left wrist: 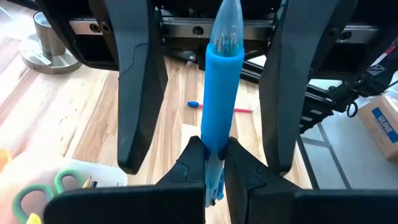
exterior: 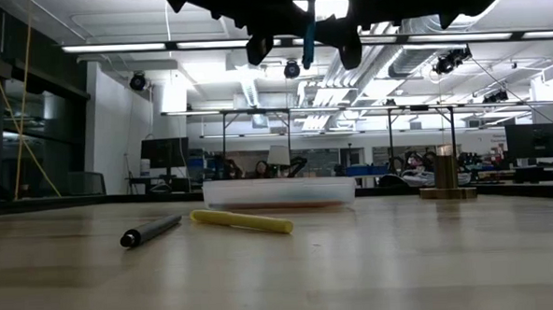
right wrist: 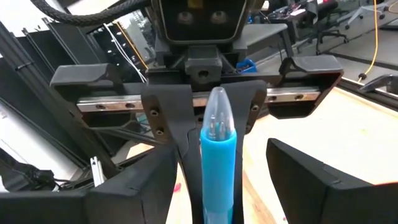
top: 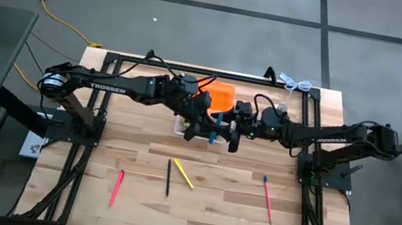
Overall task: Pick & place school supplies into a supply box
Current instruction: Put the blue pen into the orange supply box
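A blue marker [left wrist: 222, 118] with a clear cap is held above the table by my left gripper [left wrist: 214, 163], which is shut on it. My right gripper [right wrist: 221, 186] is open and faces the left one; its fingers [left wrist: 140, 93] stand on either side of the marker without touching. Both hang over the clear supply box [exterior: 278, 190], whose base rests on the table, with green-handled scissors [left wrist: 43, 190] inside. On the table lie a black pen [top: 169, 177], a yellow marker [top: 183, 173], a pink pen [top: 116, 187] and a pink pen with a blue cap [top: 267, 199]. My left gripper pinches the blue marker between its two fingertips at the barrel [left wrist: 214, 146], toward the end away from the clear cap. The marker stands upright, across the fingers. It is lifted clear of the table and the box, with the capped end [right wrist: 217, 115] pointing up.
An orange rectangular piece [top: 220, 95] lies just beyond the box, toward the far edge. A silver bell [left wrist: 46, 37] stands on the far right part of the table. Black frame rails run along the left, right and far edges. The near half holds only the scattered pens.
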